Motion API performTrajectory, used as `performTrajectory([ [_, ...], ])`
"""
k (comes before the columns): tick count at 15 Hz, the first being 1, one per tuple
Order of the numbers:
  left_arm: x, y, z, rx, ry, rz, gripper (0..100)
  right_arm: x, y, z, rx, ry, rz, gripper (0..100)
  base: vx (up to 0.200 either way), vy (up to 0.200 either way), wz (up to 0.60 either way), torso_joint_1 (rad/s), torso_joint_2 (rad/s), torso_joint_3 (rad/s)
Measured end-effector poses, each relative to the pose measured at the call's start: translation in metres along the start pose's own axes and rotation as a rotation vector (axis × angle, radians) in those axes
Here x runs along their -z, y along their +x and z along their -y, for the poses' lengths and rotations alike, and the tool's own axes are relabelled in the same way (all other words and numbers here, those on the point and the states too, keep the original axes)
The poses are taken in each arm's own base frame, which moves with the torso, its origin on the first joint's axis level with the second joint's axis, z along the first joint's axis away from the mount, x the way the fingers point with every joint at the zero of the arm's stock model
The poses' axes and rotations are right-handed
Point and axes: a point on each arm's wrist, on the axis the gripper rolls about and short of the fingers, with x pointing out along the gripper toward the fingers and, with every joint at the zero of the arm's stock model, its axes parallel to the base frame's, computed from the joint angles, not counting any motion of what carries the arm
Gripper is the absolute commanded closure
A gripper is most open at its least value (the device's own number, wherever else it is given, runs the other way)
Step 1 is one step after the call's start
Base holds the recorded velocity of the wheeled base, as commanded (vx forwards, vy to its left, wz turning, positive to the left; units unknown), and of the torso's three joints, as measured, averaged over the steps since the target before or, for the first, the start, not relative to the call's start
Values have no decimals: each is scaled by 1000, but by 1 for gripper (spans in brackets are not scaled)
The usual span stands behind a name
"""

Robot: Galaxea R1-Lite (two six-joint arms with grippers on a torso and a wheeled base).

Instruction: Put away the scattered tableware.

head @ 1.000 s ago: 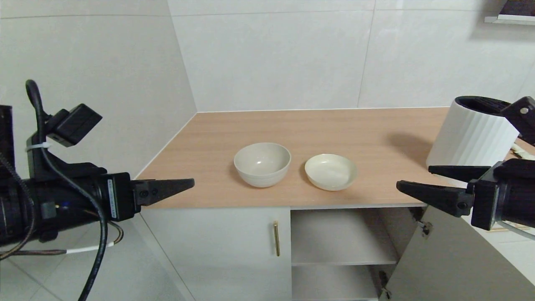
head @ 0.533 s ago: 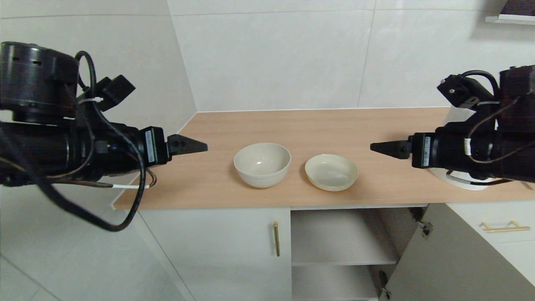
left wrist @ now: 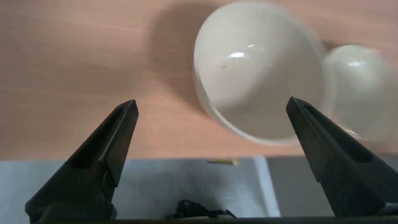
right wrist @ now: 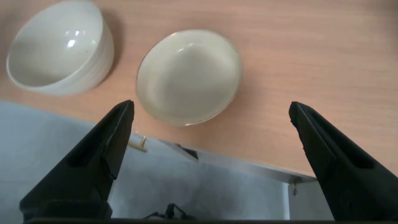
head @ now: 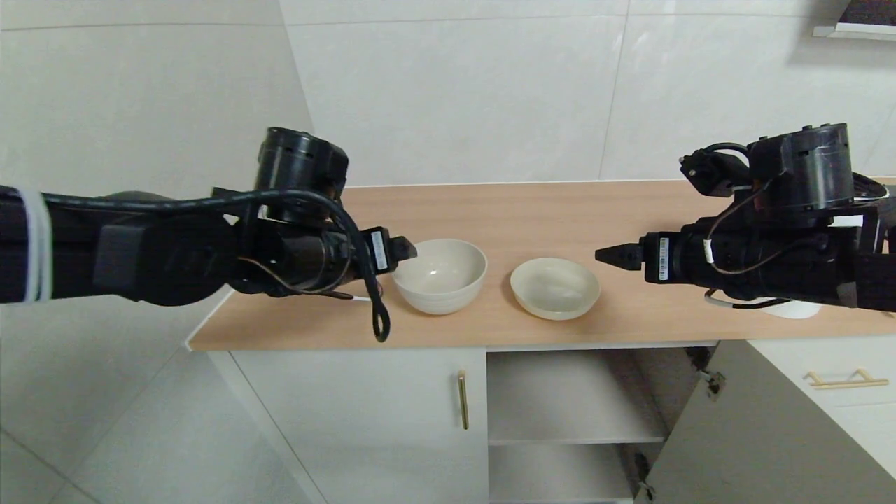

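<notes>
Two cream dishes sit side by side near the front of the wooden counter (head: 532,210): a deep bowl (head: 439,274) on the left and a shallow bowl (head: 555,287) on the right. My left gripper (head: 406,250) hovers just left of the deep bowl's rim. In the left wrist view it (left wrist: 211,101) is open wide, with the deep bowl (left wrist: 258,68) ahead of the fingertips. My right gripper (head: 607,256) hangs a little right of the shallow bowl. It (right wrist: 211,104) is open too, and the shallow bowl (right wrist: 188,76) lies just beyond its tips, untouched.
Under the counter a cabinet stands open with two bare shelves (head: 567,392), its door (head: 735,434) swung out to the right. A closed door with a gold handle (head: 463,399) is on the left. A white ribbed container (head: 791,309) sits behind my right arm.
Both arms have lowered slightly and swung inward over the counter. The left gripper has come close to the deep bowl's rim; the right one has closed in on the shallow bowl. The bowls have not moved.
</notes>
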Motion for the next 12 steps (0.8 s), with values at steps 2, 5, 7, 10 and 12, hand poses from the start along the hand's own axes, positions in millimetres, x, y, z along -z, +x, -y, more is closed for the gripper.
performTrajectory([
  [2, 8, 19, 5, -24, 8, -20, 0, 3, 3, -2, -3, -4, -14, 0, 0, 0, 0, 0, 0, 0],
  [5, 15, 33, 8, -34, 16, -46, 0, 6, 5, -2, -4, -5, -22, 0, 0, 0, 0, 0, 0, 0],
  [7, 16, 40, 9, -32, 15, -45, 100, 7, 6, -2, -4, -6, -25, 0, 0, 0, 0, 0, 0, 0],
  [10, 14, 52, 6, -35, 3, -26, 100, 7, 6, -2, -3, -5, -25, 0, 0, 0, 0, 0, 0, 0],
  [12, 15, 56, 4, -42, 0, -29, 100, 7, 6, -2, 1, -6, -24, 0, 0, 0, 0, 0, 0, 0],
])
